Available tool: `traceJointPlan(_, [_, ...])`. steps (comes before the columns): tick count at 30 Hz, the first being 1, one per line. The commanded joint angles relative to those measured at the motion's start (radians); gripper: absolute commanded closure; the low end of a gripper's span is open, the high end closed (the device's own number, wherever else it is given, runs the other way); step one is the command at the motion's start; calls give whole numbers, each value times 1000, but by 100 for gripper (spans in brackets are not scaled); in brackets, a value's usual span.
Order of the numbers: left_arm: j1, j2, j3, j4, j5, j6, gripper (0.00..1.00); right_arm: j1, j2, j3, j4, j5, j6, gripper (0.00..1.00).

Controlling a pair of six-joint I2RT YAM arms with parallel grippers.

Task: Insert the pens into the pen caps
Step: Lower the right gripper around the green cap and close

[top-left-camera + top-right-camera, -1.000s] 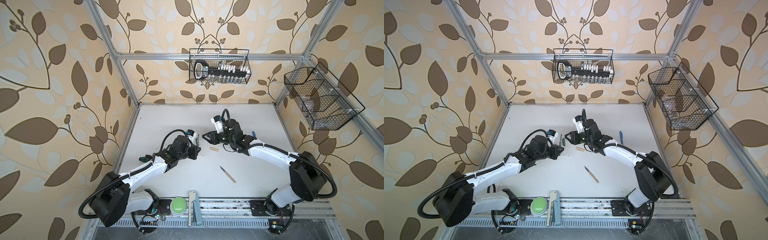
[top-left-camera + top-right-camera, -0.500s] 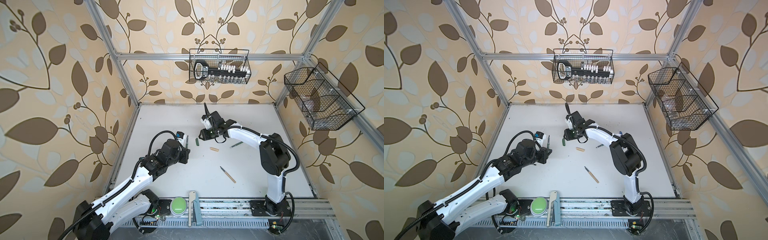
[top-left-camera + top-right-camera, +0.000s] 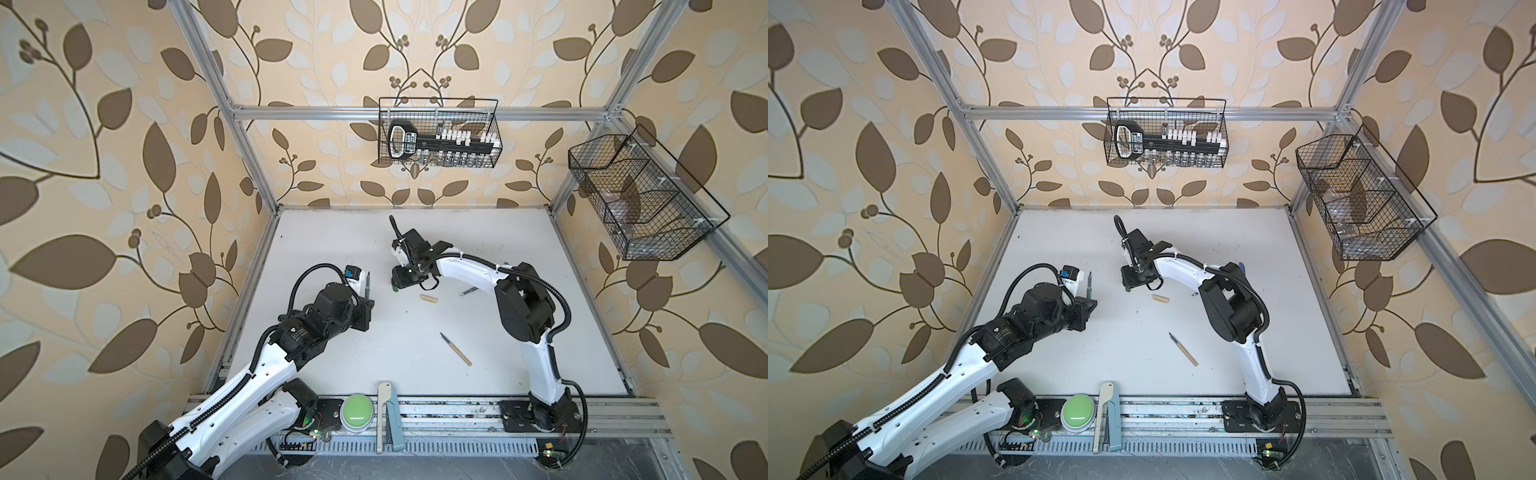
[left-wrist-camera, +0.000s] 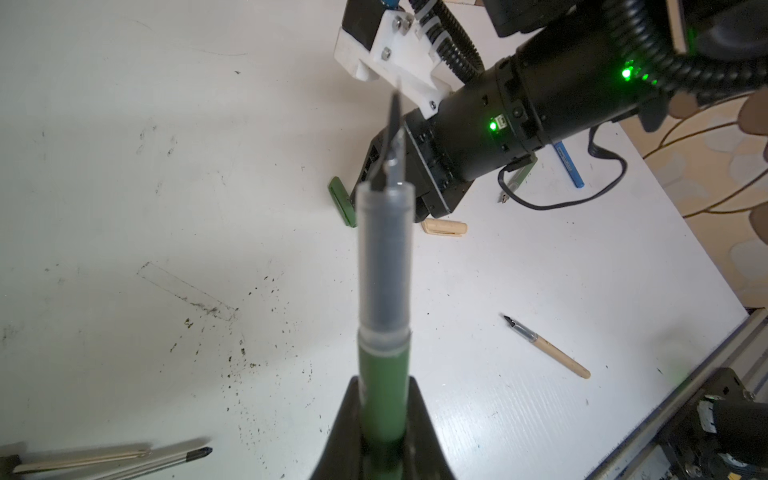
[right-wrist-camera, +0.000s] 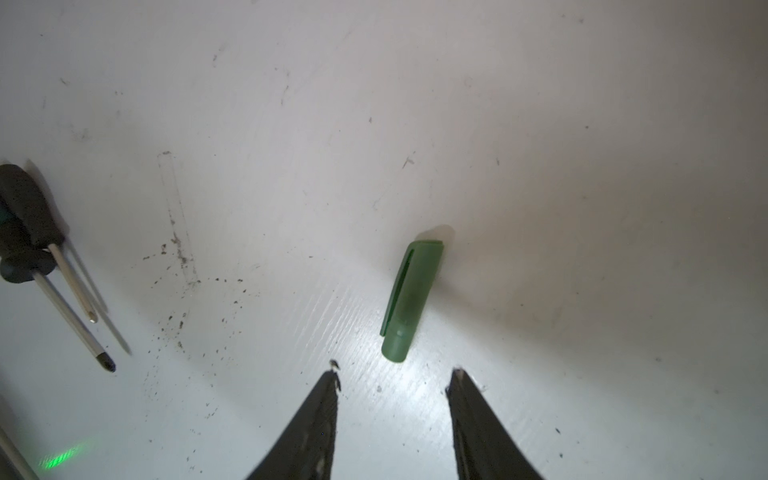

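The green cap (image 5: 411, 295) lies flat on the worktop (image 5: 582, 208), just ahead of the right hand (image 5: 395, 372). Its long axis runs away from the hand, tilted slightly off the hand's line. The jaws stand partly open and empty, one to each side of the cap's near end, and they do not touch it. The near end is probably the mouth, though I cannot be sure.

In a top view the cap (image 3: 394, 289) shows just below the right hand (image 3: 401, 278), near the middle of the frame. The left hand (image 3: 365, 307) sits to the lower left, well apart. It is clamped on a green pen (image 3: 368, 286) with its dark tip free. The right hand is clearly nearer, and the pickup looks to be its job.
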Motion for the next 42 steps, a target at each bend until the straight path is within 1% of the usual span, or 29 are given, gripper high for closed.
traceJointPlan(1, [-3,-11,-12,38,46,19,95,15,43,45,-39,31,4,55])
traceJointPlan(12, [-3,-72,-50,93,95,24,94,22,131,137,-63,47,33,55])
traceJointPlan(14, [-3,-74,-54,98,99,24,94,27,141,156,-79,59,36,55])
traceJointPlan(19, [-3,-73,-54,104,116,20,93,37,171,196,-129,130,32,55])
traceJointPlan(31, [-3,-79,-50,101,116,24,93,52,242,279,-192,171,26,57])
traceJointPlan(36, [-3,-81,-51,99,112,26,93,54,273,310,-227,200,24,60])
traceJointPlan(42, [-3,-76,-59,106,107,29,93,59,285,321,-255,235,12,75])
